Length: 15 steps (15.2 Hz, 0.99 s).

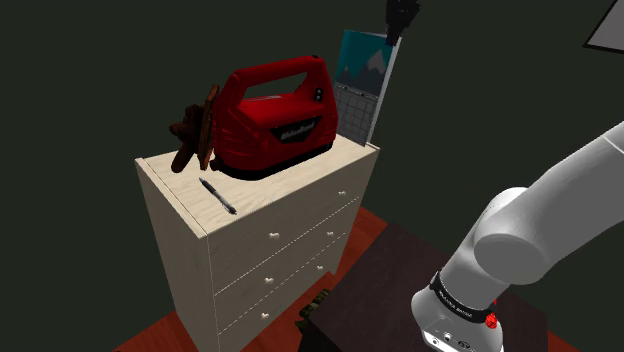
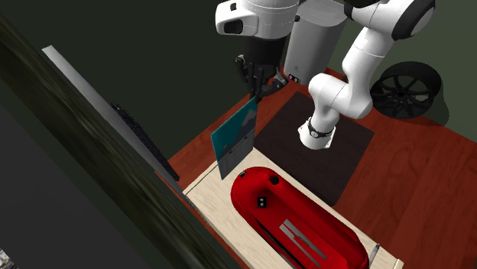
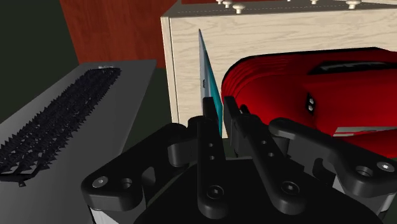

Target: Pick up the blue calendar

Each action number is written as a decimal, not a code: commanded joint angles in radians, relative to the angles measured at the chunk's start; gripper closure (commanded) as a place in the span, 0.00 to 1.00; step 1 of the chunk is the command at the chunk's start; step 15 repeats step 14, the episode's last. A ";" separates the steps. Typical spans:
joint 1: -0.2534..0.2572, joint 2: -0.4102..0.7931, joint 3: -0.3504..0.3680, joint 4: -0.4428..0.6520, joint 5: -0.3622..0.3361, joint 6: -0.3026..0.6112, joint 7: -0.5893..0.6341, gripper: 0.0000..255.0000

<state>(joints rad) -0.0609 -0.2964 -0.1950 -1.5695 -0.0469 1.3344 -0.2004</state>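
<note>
The blue calendar (image 1: 360, 85) is a thin sheet with a mountain picture over a grey grid. It stands upright at the far end of the pale dresser top (image 1: 190, 195), behind the red case. My gripper (image 1: 393, 36) comes down from above and is shut on the calendar's top corner. The second exterior view has the gripper (image 2: 258, 92) pinching the upper corner of the teal calendar (image 2: 235, 141). Seen from the wrist, the calendar (image 3: 205, 70) is edge-on, clasped by my gripper (image 3: 219, 116). Whether its lower edge touches the dresser, I cannot tell.
A big red case (image 1: 275, 115) with a handle takes up most of the dresser top, close beside the calendar. A brown wooden object (image 1: 195, 130) and a black pen (image 1: 217, 196) lie towards the near end. A grey panel with a black spiky mat (image 3: 57, 121) stands beside the dresser. A wheel (image 2: 409, 88) rests on the floor.
</note>
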 commanded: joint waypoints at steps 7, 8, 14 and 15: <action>0.001 0.085 -0.010 0.208 0.014 -0.124 -0.013 1.00; 0.000 0.098 -0.012 0.238 0.016 -0.141 -0.015 1.00; -0.002 0.159 -0.021 0.375 0.028 -0.219 -0.025 1.00; -0.002 0.159 -0.021 0.375 0.028 -0.219 -0.025 1.00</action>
